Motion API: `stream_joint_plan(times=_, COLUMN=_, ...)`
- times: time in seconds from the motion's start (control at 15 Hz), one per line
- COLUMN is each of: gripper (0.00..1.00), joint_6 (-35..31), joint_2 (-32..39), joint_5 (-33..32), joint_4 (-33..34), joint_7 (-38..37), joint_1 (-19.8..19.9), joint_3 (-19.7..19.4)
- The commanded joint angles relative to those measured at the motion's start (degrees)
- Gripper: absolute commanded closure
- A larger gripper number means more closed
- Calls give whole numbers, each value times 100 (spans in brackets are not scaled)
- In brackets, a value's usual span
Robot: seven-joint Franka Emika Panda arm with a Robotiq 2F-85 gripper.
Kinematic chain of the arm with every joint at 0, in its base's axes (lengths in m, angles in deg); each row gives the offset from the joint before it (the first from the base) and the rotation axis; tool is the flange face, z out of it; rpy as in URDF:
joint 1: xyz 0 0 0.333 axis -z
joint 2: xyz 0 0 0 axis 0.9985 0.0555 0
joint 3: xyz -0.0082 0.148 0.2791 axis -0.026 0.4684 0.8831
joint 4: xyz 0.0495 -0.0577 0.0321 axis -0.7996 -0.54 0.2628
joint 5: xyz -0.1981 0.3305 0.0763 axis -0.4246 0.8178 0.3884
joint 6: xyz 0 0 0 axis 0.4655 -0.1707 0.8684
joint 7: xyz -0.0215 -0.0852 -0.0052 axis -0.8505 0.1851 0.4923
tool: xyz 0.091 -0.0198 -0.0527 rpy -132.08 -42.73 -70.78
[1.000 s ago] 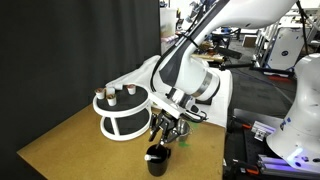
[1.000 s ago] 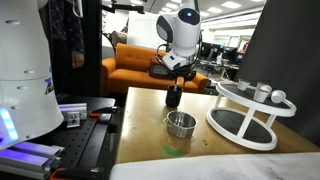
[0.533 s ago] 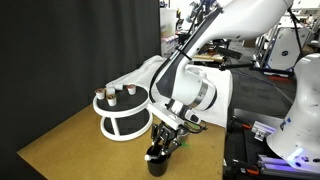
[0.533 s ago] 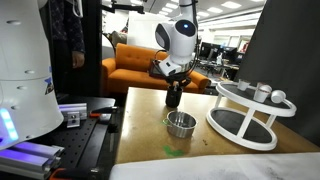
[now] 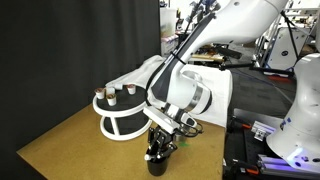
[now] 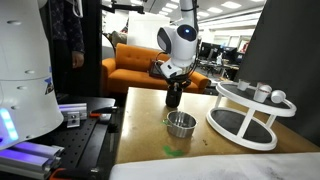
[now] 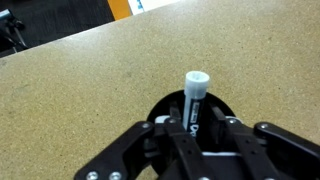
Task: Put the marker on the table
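Wrist view: marker (image 7: 195, 95) stands upright in black cup (image 7: 165, 108) on table (image 7: 90, 90), pale end up; gripper (image 7: 193, 128) straddles it, jaws near its sides, though whether they pinch it I cannot tell; likely light, stiff, slick; best held high on its shaft; in an exterior view metal cup (image 6: 180, 124) beside looks empty.

exteriors: opposing sides, share table (image 5: 62, 140) | wrist: close above black cup (image 7: 168, 103)
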State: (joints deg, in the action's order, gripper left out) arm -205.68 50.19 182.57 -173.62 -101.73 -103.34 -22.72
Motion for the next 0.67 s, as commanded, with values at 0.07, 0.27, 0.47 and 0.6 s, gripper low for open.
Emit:
stream_joint_plan(times=0.07, gripper=98, joint_6=43, joint_2=165, joint_5=55, joint_4=177, joint_7=39, joint_1=6, joint_3=-8)
stream_joint_plan(times=0.27, gripper=95, joint_6=13, joint_2=47, joint_5=96, joint_4=122, joint_7=87, joint_1=9, joint_3=-12)
stream_joint_plan(times=0.47, gripper=95, joint_6=82, joint_2=-249, joint_5=-69, joint_4=-59, joint_7=45, joint_1=24, joint_3=2)
stream_joint_plan(times=0.6, gripper=95, joint_6=106, joint_2=-531, joint_5=-152, joint_4=-167, joint_7=78, joint_1=31, joint_3=17)
